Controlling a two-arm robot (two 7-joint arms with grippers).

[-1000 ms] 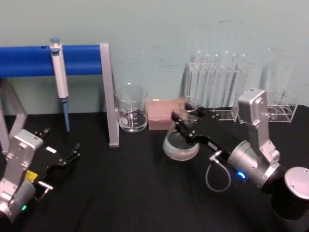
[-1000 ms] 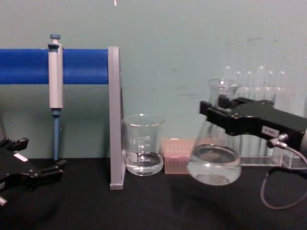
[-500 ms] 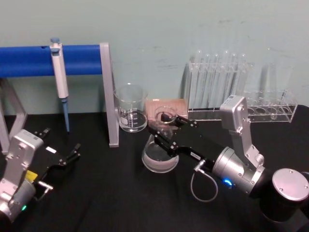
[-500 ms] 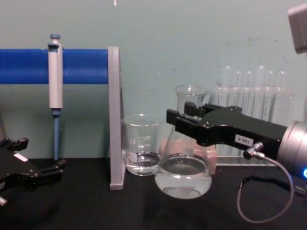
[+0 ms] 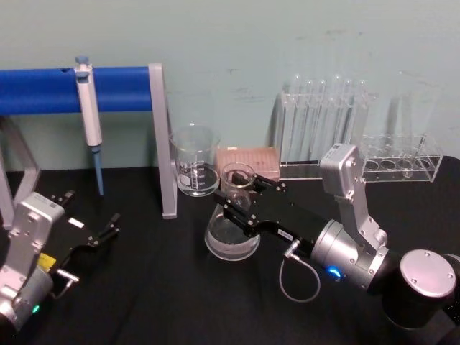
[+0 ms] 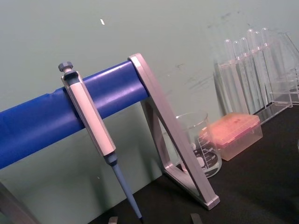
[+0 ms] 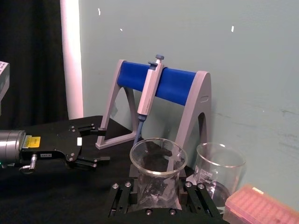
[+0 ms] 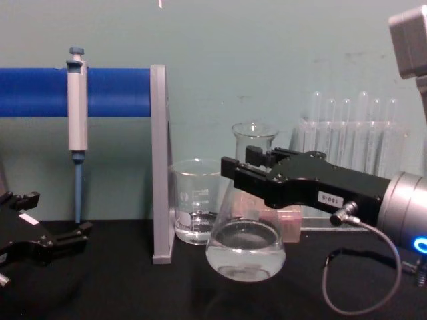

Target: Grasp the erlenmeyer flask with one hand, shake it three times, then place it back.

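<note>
right end effector [image 5: 236,195] clamps erlenmeyer flask [image 5: 231,241] neck

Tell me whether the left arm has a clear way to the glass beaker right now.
Probably not directly. The left gripper, at far left, has the pipette stand's grey post between it and the beaker. Round the front, it would meet the erlenmeyer flask held by the right gripper.
</note>
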